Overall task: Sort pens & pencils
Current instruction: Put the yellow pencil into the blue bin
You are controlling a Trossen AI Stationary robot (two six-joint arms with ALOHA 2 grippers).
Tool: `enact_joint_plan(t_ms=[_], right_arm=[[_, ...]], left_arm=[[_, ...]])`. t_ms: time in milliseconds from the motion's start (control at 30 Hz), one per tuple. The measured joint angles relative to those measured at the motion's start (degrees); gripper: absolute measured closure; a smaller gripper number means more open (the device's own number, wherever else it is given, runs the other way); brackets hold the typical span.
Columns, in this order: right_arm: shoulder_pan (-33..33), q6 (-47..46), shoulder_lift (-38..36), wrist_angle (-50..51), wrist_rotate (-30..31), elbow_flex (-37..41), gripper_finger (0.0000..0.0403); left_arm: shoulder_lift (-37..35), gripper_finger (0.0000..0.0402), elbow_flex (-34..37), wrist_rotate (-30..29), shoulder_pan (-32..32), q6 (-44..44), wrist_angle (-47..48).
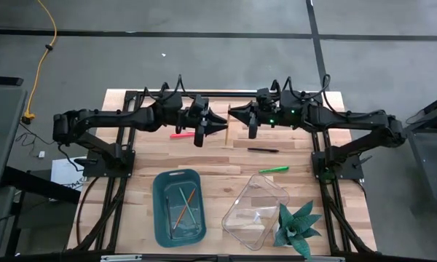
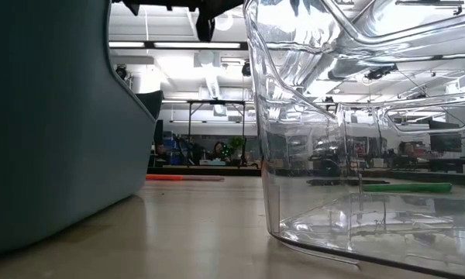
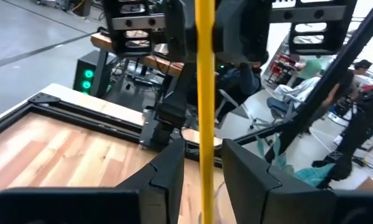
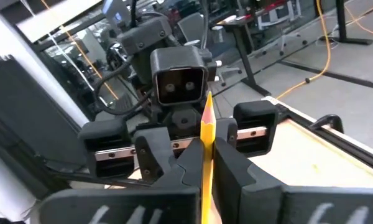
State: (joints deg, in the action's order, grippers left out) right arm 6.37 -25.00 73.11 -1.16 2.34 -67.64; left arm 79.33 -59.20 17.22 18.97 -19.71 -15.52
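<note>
**Station inventory, as I see it from the console**

- Wooden table [image 1: 138, 182]: butcher-block top in a black frame.
- Left arm [image 1: 109, 120] and right arm [image 1: 349, 120]: both reach in from their sides. They meet nose to nose above the far middle of the table.
- Teal bin [image 1: 160, 218]: at the near edge, left of centre. It holds a few thin pencils [image 1: 186, 207] lying crossed on its floor.
- Clear container [image 1: 237, 218]: just right of the bin, tilted. No pen is visible inside it.
- Green plant [image 1: 297, 224]: touching the clear container's right corner.
- Right gripper [image 4: 205, 149]: fingers clamped on a yellow pencil [image 3: 204, 93]. The sharpened tip pokes out towards the left arm's camera.
- Left gripper [image 3: 203, 146]: fingers parted, one on each side of the same pencil. A thin gap shows on both sides, so I see no grip. The pencil runs through the gap, up off the table.
- Green pen [image 1: 274, 169]: on the table, just beyond the clear container.
- Black pen [image 1: 263, 150]: on the table, below the right gripper.
- Red-orange pen [image 1: 180, 135]: on the table, under the left arm's wrist.
</note>
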Motion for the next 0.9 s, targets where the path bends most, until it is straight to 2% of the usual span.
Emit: enact_joint_plan(t_ms=[567,900], right_arm=[[-0.04,-0.46,0.93,-0.68,-1.45,0.00,0.0398],[-0.11,-0.01,0.93,-1.06,-1.73,0.00,0.0398]], left_arm=[[0.74,0.0307,-0.90,1.50,-1.36,0.89,-0.97],[0.74,0.0391,-1.16,1.17,-1.30,1.45,-0.82]])
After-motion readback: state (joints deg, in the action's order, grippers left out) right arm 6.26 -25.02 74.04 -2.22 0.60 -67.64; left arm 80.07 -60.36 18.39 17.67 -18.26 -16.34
